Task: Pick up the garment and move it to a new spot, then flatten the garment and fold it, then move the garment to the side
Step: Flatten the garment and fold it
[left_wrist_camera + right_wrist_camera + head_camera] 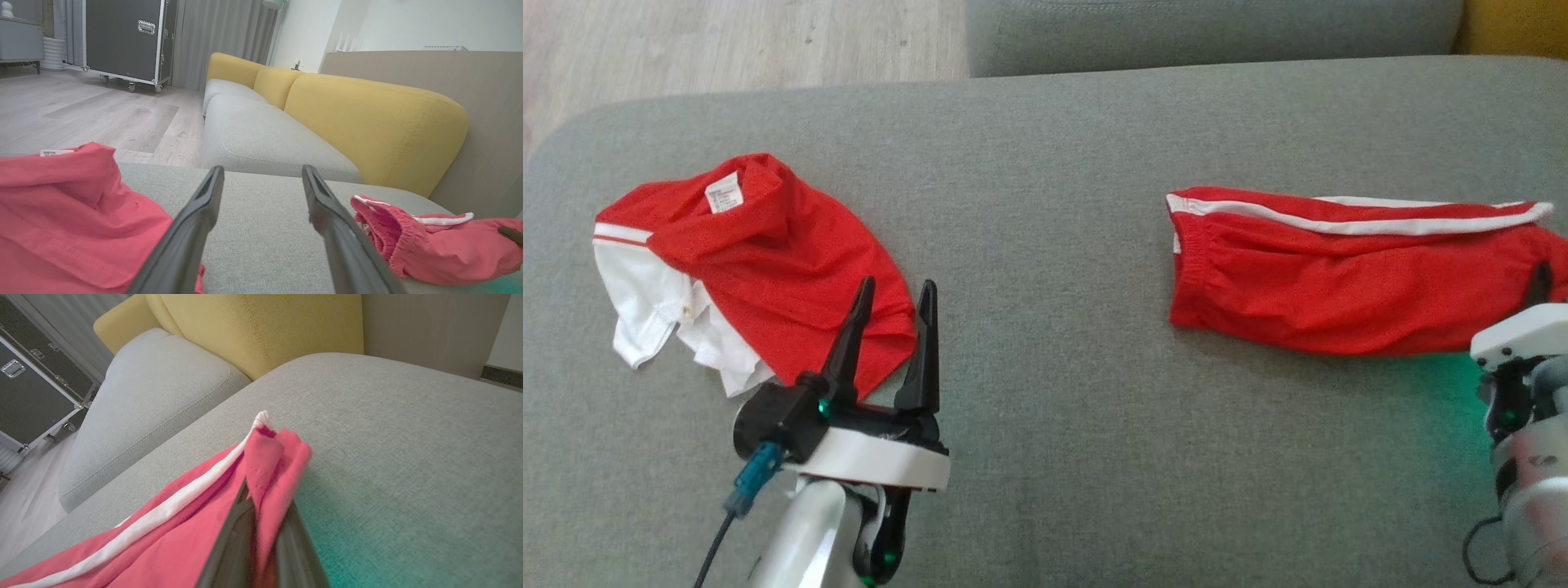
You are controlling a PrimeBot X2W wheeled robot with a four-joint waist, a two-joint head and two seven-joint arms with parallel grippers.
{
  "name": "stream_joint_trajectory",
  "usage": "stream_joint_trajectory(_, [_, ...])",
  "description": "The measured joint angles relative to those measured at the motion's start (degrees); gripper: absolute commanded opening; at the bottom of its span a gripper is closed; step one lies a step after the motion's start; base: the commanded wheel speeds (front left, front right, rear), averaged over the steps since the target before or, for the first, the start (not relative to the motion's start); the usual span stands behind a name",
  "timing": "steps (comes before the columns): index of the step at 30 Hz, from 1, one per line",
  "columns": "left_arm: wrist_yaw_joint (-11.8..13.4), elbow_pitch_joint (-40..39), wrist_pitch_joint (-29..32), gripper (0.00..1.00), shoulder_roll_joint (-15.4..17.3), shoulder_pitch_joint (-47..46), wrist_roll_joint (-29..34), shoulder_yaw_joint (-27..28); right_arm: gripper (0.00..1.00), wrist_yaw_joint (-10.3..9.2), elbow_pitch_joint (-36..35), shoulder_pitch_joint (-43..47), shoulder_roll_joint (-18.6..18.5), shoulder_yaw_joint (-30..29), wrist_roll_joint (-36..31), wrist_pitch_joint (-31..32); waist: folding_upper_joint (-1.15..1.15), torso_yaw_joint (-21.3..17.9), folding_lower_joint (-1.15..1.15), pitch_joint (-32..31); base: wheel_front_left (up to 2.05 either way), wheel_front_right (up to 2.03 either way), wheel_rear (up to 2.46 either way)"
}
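You are looking at the red shorts (1339, 286) lying on the right half of the grey cushion (1054, 392), waistband toward the middle and white side stripes along the far edge. The right gripper (1541, 282) is pinching the shorts at their right end. In the right wrist view its fingers (229, 539) are standing almost together with a fold of red cloth between them, and the cloth there is rising off the cushion. The left gripper (898, 283) is holding nothing, its jaws standing moderately apart over the near edge of a crumpled red shirt (784, 261) that is lying on the left half of the cushion, well apart from the shorts. In the left wrist view the left gripper (262, 168) is pointing along bare cushion between shirt (61, 212) and shorts (429, 245). One container is standing in the room: a dark wheeled flight case (122, 36) with metal edging, closed, so you cannot tell its contents. The shirt is carrying a small white label (723, 193) inside its neck — the print is too small to read. The head view is giving you the shirt's white parts (654, 318), while the wrist views are giving you the yellow backrest (367, 122) and the wood floor (81, 118).
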Motion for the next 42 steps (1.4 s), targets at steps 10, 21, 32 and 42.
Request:
stream_joint_trajectory(10, [-0.1,0.2,0.0,1.00,0.0,1.0,0.3,0.3,0.00,0.00,-5.8,1.4,2.6,4.8,4.1,0.0,0.00,-0.1,0.01,-1.6,0.00,0.00,0.00])
stream_joint_trajectory(21, [-0.3,1.0,0.0,1.00,0.0,2.7,0.7,1.1,0.00,0.00,-16.8,5.3,5.6,18.6,11.3,-0.5,0.00,1.1,0.01,-4.6,0.00,0.00,0.00])
stream_joint_trajectory(32, [-0.4,1.3,0.0,1.00,0.1,3.3,0.7,1.2,0.00,-0.01,-24.8,8.6,5.6,39.8,22.1,-0.5,0.00,4.5,0.01,-5.8,0.00,0.00,0.00])
stream_joint_trajectory(42, [-0.4,1.6,0.0,1.00,0.1,3.4,0.9,1.5,0.00,-0.01,-22.7,8.7,3.8,55.6,27.6,-0.6,0.00,6.7,0.02,-5.9,0.00,0.00,0.00])
